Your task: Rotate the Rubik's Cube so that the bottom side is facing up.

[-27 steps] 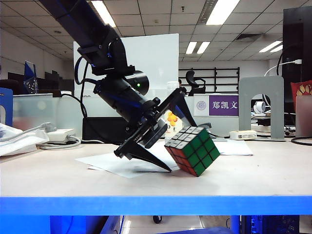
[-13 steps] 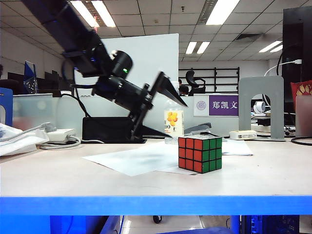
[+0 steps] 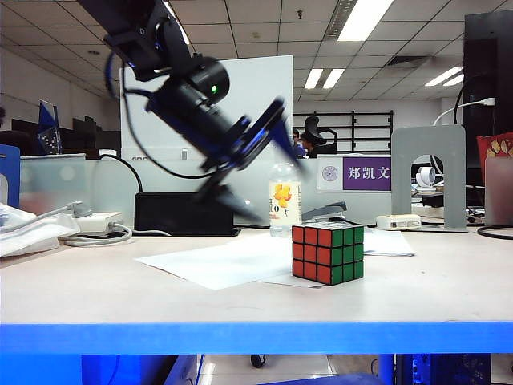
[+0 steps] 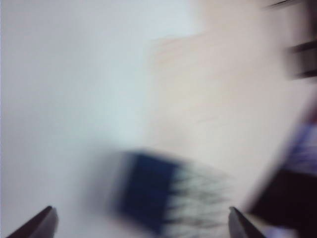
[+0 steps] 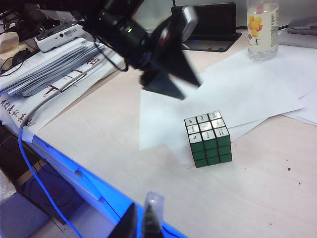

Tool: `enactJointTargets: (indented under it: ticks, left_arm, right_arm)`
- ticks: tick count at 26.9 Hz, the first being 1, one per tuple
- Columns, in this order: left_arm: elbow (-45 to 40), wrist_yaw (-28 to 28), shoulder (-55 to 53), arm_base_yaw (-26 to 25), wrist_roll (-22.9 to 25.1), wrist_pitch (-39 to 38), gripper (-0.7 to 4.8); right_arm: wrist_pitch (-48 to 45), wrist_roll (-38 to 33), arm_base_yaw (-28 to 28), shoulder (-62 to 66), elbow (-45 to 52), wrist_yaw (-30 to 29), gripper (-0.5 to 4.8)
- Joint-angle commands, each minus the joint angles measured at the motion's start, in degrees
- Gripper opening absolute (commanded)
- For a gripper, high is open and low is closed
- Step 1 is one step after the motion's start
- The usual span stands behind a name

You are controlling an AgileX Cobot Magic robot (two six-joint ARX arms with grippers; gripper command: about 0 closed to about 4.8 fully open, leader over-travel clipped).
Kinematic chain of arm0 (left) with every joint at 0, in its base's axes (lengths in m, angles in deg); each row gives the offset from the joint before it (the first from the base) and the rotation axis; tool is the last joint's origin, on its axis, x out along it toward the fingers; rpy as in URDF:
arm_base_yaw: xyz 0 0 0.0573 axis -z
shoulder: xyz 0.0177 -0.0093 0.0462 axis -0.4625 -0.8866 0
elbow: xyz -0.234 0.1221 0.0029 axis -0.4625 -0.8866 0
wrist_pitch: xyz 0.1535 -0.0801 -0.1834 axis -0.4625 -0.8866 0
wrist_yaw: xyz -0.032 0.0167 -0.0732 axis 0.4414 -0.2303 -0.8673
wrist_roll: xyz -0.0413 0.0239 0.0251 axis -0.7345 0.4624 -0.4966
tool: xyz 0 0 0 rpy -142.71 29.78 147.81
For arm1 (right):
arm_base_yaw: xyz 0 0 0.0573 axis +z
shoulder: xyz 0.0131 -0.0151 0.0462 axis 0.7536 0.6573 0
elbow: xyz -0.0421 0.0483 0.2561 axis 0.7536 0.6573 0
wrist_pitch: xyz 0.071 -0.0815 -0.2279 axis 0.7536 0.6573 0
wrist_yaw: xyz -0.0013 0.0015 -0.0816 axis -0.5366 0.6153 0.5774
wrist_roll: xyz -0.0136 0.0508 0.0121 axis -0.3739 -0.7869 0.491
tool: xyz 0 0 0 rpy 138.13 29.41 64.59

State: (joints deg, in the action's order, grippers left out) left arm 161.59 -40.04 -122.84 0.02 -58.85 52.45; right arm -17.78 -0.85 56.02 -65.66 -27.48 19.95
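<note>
The Rubik's Cube (image 3: pixel 328 254) sits flat on the desk (image 3: pixel 240 301), square on its base, with a red face and a green face turned toward the exterior camera. In the right wrist view its top face is white (image 5: pixel 208 138) and a green side shows below it. One lower corner rests on the edge of a sheet of white paper (image 3: pixel 216 261) that spreads out beside it across the desk. In the left wrist view the cube is only a dark blurred block (image 4: pixel 163 196).

Behind the cube stands a clear bottle (image 3: pixel 284 202) with an orange-fruit label, and left of that a black flat device (image 3: pixel 183 214) against the white partition.

The left gripper (image 3: pixel 252 164) hangs in the air above the paper, up and to the side of the cube, well apart from it and motion-blurred. Its jaws are spread wide and hold nothing.

The right gripper (image 5: pixel 143 220) shows only at the rim of its own wrist view, near the blue front edge of the desk, fingers close together and empty.

A stack of printed papers (image 5: pixel 59 64) lies at the desk's left end.
</note>
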Motion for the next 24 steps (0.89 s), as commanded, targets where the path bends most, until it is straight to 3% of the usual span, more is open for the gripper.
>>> enactJointTargets:
  ticks: [1, 5, 11, 20, 24]
  left_arm:
    - [0.6, 6.4, 0.3, -0.1, 9.5, -9.2, 4.79]
    - [0.6, 7.1, 1.3, 1.3, 14.0, -12.1, 4.79]
    - [0.7, 19.2, 3.7, 6.7, 25.1, -12.6, 4.79]
    - [7.3, 17.4, 3.9, 9.6, 29.9, -12.3, 4.79]
    - [8.1, 18.0, 3.6, 11.9, 29.3, -9.5, 4.79]
  right_arm:
    - [-0.7, 0.0, 0.1, 0.0, -0.3, -0.1, 0.27]
    - [-0.7, 0.0, 0.1, 0.0, -0.3, -0.1, 0.27]
    - [-0.7, 0.0, 0.1, 0.0, -0.3, -0.3, 0.27]
    - [-0.7, 0.0, 0.1, 0.0, -0.3, -0.5, 0.27]
    - [-0.7, 0.0, 0.1, 0.0, -0.3, -0.5, 0.27]
